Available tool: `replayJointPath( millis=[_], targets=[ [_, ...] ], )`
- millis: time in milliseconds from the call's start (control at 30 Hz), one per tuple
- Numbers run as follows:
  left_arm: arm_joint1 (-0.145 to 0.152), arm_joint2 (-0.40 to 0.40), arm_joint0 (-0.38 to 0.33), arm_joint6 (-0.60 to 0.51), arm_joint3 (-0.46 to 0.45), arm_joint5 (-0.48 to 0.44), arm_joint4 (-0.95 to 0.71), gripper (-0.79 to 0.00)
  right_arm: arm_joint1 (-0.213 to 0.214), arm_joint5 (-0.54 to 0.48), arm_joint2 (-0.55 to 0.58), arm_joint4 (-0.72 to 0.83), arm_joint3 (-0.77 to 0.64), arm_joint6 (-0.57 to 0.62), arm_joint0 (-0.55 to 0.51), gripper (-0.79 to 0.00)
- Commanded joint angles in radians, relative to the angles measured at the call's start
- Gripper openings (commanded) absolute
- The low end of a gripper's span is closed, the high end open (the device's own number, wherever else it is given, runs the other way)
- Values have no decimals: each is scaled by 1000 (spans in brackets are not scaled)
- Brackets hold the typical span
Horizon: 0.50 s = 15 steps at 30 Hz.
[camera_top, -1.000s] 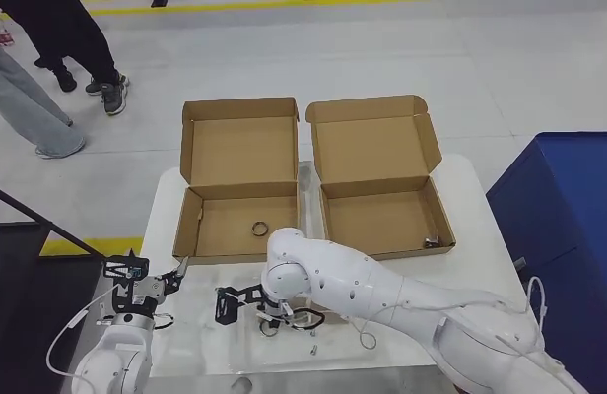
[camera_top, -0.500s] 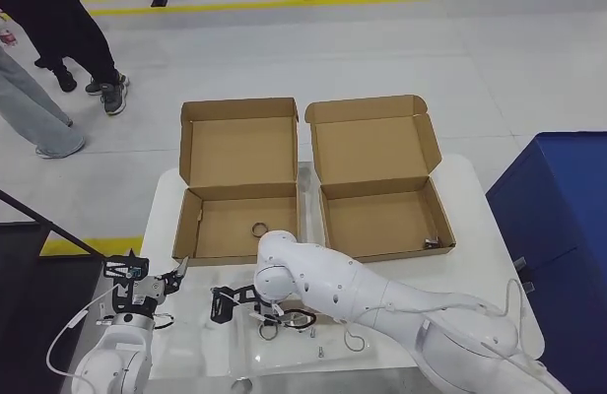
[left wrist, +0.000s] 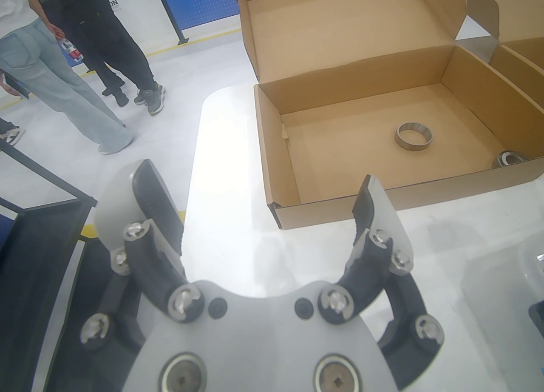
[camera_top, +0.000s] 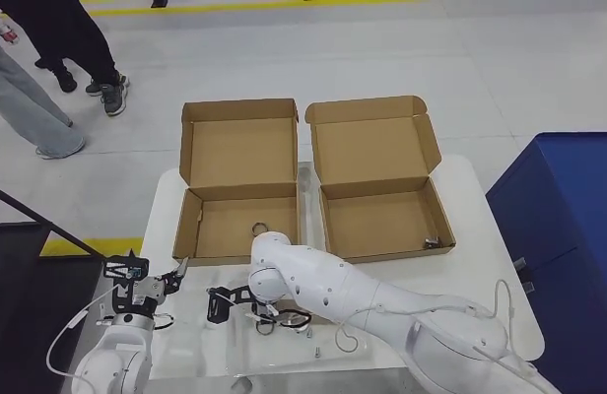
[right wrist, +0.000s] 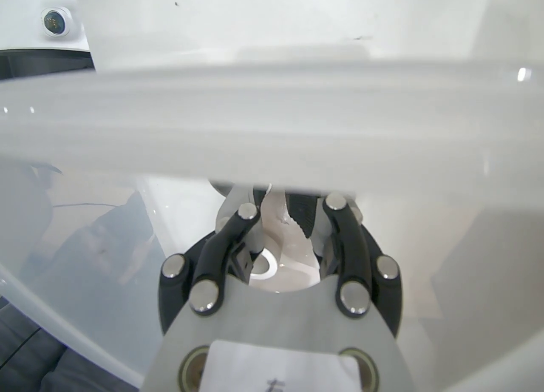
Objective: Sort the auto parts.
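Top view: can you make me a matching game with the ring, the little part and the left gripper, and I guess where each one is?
Things:
1. ring
2. small part
3. left gripper

Places:
A. open, by the table edge
B. in the left box
C. in a near corner of the right box

Pairs: 1-B, 2-C, 3-A
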Motion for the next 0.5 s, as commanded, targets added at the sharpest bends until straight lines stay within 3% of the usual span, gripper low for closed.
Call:
replayJointPath(
  millis=[0, 267, 467],
  targets=[
    [0, 0, 0, 0, 0, 0, 0, 0, 2, -2, 0, 11, -8, -2, 8, -785],
    [0, 0, 0, 0, 0, 0, 0, 0, 39, 29, 0, 76, -89, 29, 29, -785],
    [0, 0, 0, 0, 0, 0, 0, 0, 121, 78, 0, 212, -241, 78, 65, -785]
  ],
)
